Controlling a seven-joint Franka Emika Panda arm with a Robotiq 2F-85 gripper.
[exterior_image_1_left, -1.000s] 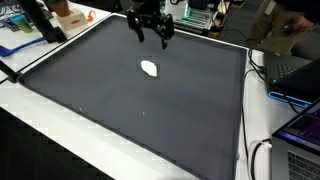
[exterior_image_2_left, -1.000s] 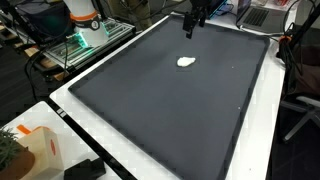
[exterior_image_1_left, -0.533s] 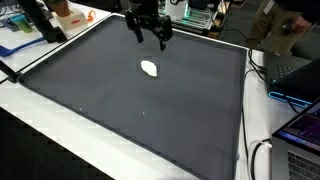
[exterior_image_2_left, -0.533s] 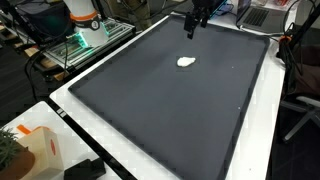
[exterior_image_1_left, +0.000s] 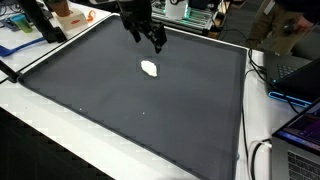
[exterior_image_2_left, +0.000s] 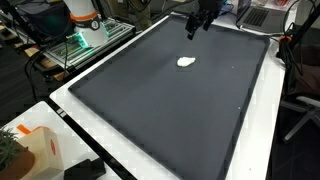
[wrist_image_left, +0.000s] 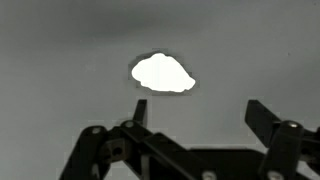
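A small white lump (exterior_image_1_left: 150, 68) lies on the dark grey mat (exterior_image_1_left: 140, 110), toward its far half; it also shows as a white lump (exterior_image_2_left: 186, 62) and, bright and blurred, as a white lump (wrist_image_left: 162, 73). My black gripper (exterior_image_1_left: 146, 38) hangs in the air above the mat's far edge, behind the lump and apart from it. The gripper (exterior_image_2_left: 198, 24) is open with nothing between its fingers. In the wrist view the gripper (wrist_image_left: 200, 112) points down at the mat, with the lump just beyond the fingertips.
A white border (exterior_image_1_left: 60, 120) frames the mat. Laptops and cables (exterior_image_1_left: 295, 100) sit along one side. A cream box (exterior_image_1_left: 68, 12) stands at a far corner. A plant and an orange-marked box (exterior_image_2_left: 25, 150) sit near a corner, with a lit rack (exterior_image_2_left: 85, 35) beyond the mat.
The gripper has turned about its wrist and shifted slightly along the far edge of the mat. The white lump has not moved.
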